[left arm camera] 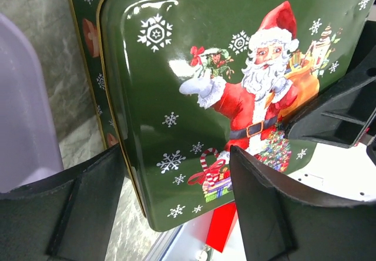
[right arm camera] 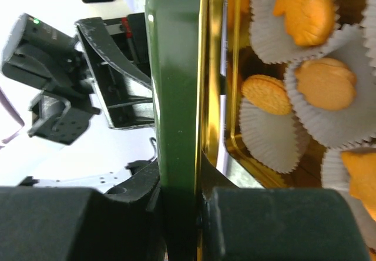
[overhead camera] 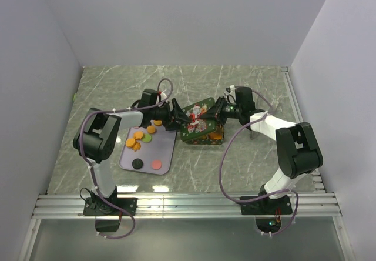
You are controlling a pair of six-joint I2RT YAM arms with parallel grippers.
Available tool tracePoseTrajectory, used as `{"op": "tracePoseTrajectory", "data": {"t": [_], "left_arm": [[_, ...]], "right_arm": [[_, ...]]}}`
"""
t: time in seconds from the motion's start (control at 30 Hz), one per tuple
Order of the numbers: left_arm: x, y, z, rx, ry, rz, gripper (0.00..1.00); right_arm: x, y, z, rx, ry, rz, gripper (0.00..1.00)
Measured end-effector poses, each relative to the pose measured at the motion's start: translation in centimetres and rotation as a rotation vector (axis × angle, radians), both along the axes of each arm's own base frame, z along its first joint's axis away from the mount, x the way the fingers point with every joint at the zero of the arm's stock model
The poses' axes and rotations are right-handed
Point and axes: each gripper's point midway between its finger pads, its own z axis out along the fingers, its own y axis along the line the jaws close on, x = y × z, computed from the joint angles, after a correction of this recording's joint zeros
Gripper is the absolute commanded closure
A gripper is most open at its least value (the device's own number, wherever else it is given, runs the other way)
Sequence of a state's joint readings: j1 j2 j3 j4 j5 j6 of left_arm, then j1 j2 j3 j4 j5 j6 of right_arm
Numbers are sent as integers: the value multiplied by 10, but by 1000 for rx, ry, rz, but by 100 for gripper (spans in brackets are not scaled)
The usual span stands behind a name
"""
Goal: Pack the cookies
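Orange, green, black and pink cookies [overhead camera: 138,139] lie on a lavender tray [overhead camera: 166,155]. More orange cookies [right arm camera: 324,83] sit in white paper cups inside the gold-lined green tin [overhead camera: 208,136]. The tin's green Santa lid [overhead camera: 197,117] hangs tilted over the tin. My right gripper [overhead camera: 218,111] is shut on the lid's rim [right arm camera: 176,96], its fingers [right arm camera: 126,199] pinching both faces. My left gripper [left arm camera: 176,214] stands open around the lid's [left arm camera: 194,96] near corner, its fingers [left arm camera: 270,214] wide apart on either side.
The tray's lavender rim [left arm camera: 23,114] lies just left of my left gripper. The tin's side wall [left arm camera: 88,32] shows behind the lid. White walls close in the marbled table [overhead camera: 247,173] at the left, back and right.
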State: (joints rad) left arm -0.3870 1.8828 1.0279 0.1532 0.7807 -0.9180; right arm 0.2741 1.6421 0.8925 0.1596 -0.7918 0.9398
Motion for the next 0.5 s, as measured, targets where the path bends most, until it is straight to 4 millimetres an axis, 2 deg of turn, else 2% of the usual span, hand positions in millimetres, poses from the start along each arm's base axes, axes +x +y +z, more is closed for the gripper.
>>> {"op": "tracePoseTrajectory", "data": {"t": [0.03,0.2,0.5], "left_arm": [[0,0,-1,4,4,-1,26],[5,-5,-2,20,4,-11,28],[15,-13,4,35,-10,-19,30]], "right_arm": [[0,-1,-2,-14,2,1,77],[3,-9,-13,-103,6,-19,54],[3,-30,-33,-285,45,-53,46]]}}
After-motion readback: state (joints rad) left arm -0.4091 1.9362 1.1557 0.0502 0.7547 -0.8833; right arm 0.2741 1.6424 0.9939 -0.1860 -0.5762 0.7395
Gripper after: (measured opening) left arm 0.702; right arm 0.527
